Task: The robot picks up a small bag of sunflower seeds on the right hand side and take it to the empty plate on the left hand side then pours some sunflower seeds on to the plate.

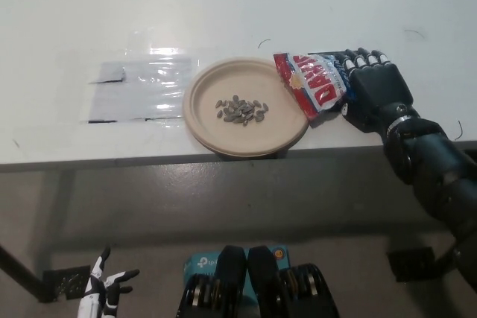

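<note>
— Where is your right hand, and what has it got?

— My black right hand [376, 94] lies on the white table [313, 5], near its front edge. The fingers are wrapped around the right end of the red bag of sunflower seeds [314, 84], so I have hold of it. The bag lies tilted, its open left end reaching over the right rim of the paper plate [205, 113].

— And the plate itself?

— It sits just left of the bag, its near rim right at the table's front edge. A small heap of sunflower seeds [241, 109] rests near its middle, apart from the bag's mouth.

— How much room around you?

— Behind the plate and the bag the tabletop runs bare to the far side. Left of the plate lies a clear plastic sheet [141, 87], close beside the rim. To my right the table is free.

— Your other hand?

— My white left hand [104, 288] hangs low at the lower left, below the table, fingers spread, holding nothing.
</note>
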`<action>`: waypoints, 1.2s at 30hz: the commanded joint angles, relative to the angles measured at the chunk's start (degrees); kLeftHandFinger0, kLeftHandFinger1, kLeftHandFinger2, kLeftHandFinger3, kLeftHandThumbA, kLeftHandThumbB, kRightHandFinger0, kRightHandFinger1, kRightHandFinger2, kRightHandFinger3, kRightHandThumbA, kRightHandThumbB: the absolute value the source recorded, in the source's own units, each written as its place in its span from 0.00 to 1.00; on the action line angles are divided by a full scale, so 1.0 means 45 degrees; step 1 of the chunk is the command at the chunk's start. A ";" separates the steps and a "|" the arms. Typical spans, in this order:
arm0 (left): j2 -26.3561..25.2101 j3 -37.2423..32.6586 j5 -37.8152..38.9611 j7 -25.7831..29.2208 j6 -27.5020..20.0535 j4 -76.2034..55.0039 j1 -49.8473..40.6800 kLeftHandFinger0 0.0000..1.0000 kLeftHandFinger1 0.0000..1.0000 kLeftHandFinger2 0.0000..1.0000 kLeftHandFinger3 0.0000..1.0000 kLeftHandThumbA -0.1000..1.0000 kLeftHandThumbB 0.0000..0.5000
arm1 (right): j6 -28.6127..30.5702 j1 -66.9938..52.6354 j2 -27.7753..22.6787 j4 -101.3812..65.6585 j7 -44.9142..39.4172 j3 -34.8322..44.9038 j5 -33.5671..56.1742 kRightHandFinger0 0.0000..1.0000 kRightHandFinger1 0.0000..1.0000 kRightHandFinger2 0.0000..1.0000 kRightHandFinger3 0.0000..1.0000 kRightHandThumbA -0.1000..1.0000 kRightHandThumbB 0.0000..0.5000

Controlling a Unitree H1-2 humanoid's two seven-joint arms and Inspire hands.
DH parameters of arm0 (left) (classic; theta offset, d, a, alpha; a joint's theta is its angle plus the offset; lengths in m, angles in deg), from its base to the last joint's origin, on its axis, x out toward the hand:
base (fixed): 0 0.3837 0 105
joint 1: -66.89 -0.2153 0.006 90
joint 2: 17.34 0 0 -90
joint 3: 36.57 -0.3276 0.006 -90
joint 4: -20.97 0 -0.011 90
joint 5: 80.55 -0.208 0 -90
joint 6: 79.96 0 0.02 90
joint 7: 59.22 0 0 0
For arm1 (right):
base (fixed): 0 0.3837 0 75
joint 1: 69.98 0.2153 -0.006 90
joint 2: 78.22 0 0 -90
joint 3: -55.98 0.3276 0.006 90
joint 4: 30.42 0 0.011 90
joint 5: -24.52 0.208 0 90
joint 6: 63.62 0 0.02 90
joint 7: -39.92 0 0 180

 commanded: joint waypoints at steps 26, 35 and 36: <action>-0.0575 0.0159 0.0110 0.0190 -0.0478 -0.0511 0.0270 0.65 0.74 0.66 1.00 1.00 0.15 | -0.2424 -0.0211 -0.3027 -0.9535 -1.1903 0.1590 0.3496 1.00 1.00 1.00 1.00 0.60 1.00; -0.0585 0.0272 0.0225 0.0197 -0.0316 -0.0581 0.0324 0.65 0.73 0.66 1.00 1.00 0.15 | -0.2702 0.0181 -0.3281 -0.9073 -1.2990 0.1499 0.3361 1.00 1.00 1.00 1.00 0.67 1.00; -0.0597 0.0286 0.0180 0.0224 -0.0313 -0.0573 0.0341 0.66 0.73 0.66 1.00 1.00 0.14 | -0.2637 0.0172 -0.3295 -0.9053 -1.2974 0.1510 0.3318 1.00 1.00 1.00 1.00 0.69 1.00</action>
